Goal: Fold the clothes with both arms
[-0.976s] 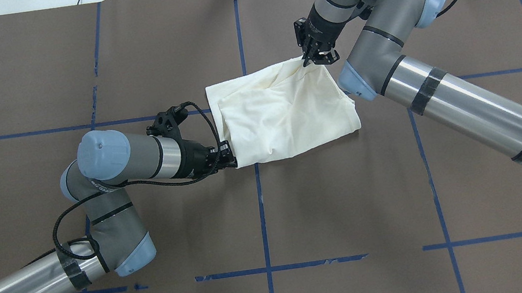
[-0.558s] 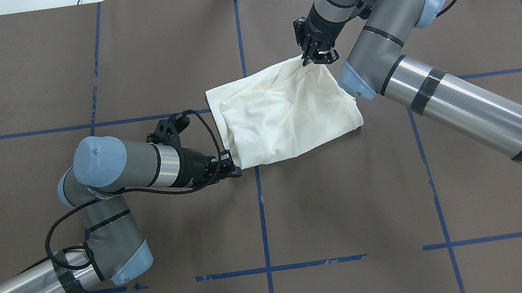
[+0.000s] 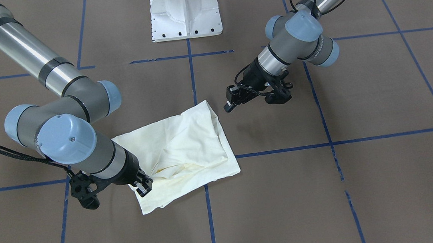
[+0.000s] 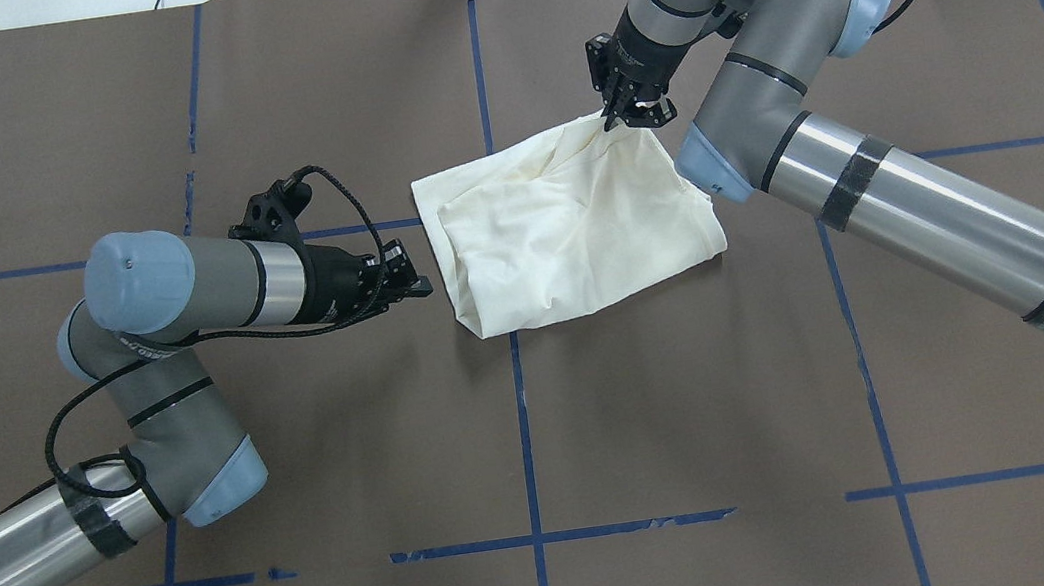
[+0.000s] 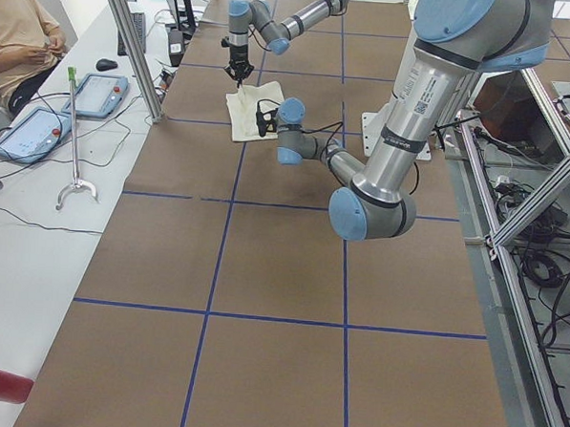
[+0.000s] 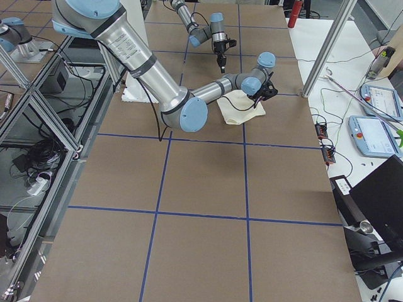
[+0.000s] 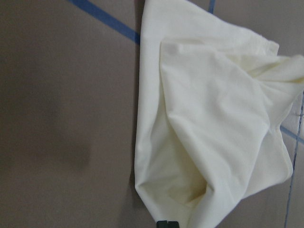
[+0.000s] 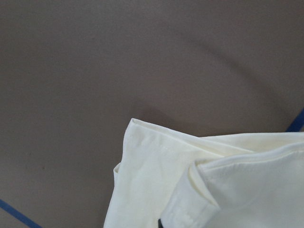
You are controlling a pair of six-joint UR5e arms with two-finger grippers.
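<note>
The shirt (image 4: pixel 574 226) is lying part-folded, plain side up, mid-table (image 4: pixel 320 441); the right gripper (image 4: pixel 628 118) is pinching its far corner; the left gripper (image 4: pixel 411 275) is hovering just beside it, shut and empty; the next fold is probably calling for a matching left-hand grasp.

Brown table (image 4: pixel 349 437), blue tape grid (image 4: pixel 523 434), white bench (image 5: pixel 15 257)

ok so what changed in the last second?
The left hand came off the near corner of the shirt and drew back toward the robot's left; it is now clear of the cloth. The right hand still pinches the far corner, and the shirt has hardly shifted.
</note>
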